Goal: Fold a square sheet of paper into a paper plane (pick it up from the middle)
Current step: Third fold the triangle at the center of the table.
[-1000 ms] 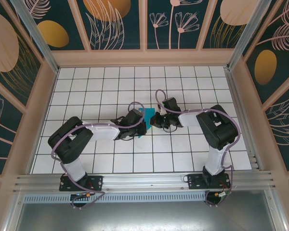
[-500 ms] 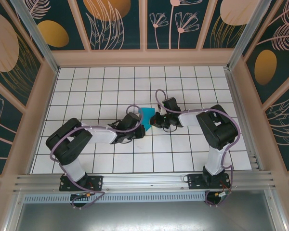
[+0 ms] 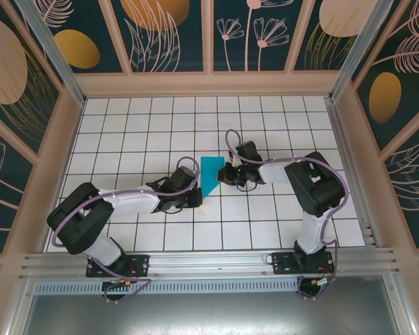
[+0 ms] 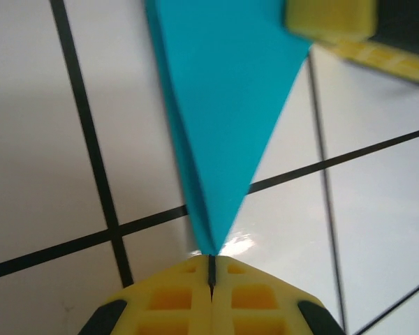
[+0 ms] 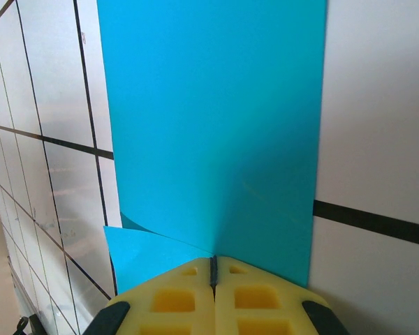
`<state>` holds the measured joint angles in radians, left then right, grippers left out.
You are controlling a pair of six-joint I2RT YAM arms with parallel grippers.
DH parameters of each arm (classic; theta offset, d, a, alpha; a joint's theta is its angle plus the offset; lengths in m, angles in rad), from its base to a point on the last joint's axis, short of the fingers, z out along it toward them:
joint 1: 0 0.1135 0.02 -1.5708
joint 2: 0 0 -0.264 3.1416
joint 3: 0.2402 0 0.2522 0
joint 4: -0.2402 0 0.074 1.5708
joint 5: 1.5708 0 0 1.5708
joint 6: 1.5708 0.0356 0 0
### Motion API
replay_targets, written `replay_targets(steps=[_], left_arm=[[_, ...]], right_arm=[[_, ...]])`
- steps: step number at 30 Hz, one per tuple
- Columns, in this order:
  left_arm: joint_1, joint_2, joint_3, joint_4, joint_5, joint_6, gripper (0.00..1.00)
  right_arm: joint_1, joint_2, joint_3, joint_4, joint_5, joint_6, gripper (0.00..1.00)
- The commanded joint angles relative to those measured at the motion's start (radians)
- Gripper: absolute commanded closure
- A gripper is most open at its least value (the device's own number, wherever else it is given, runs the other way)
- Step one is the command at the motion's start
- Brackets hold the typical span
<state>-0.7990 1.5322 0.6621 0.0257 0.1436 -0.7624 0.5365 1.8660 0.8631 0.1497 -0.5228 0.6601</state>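
- Left gripper (image 4: 211,269): fingers were pressed fully together. The sharp tip of the folded teal sheet (image 4: 223,105) ran right into the seam between them, so it looked pinched by that point.
- The sheet lay mid-table on the white grid floor (image 3: 126,132), between the two grippers. It was a tapered wedge with a long crease down one side.
- Right gripper (image 5: 213,265): fingers were closed tight too, nipping the sheet's straight edge on the opposite side.
- My read: mid-fold, somewhere in the nose creases, not a plane yet. The next move probably needs one side held as the anchor. The other would carry its corner over and line up the edges before pressing.
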Motion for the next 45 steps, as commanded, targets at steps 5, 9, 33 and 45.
replay_targets(steps=[5, 9, 33, 45], left_arm=[[-0.006, 0.019, 0.047, 0.125, -0.035, -0.127, 1.00], [-0.006, 0.090, 0.071, 0.134, -0.015, -0.146, 1.00], [-0.005, 0.162, 0.077, 0.028, -0.045, -0.145, 1.00], [-0.006, 0.105, 0.079, 0.083, -0.035, -0.165, 1.00]], right_arm=[[-0.001, 0.089, -0.062, -0.175, 0.162, -0.004, 1.00], [-0.001, 0.053, -0.089, -0.162, 0.166, 0.028, 1.00], [0.066, -0.152, -0.048, -0.011, 0.082, 0.025, 1.00], [0.097, -0.059, -0.029, -0.028, 0.083, 0.032, 1.00]])
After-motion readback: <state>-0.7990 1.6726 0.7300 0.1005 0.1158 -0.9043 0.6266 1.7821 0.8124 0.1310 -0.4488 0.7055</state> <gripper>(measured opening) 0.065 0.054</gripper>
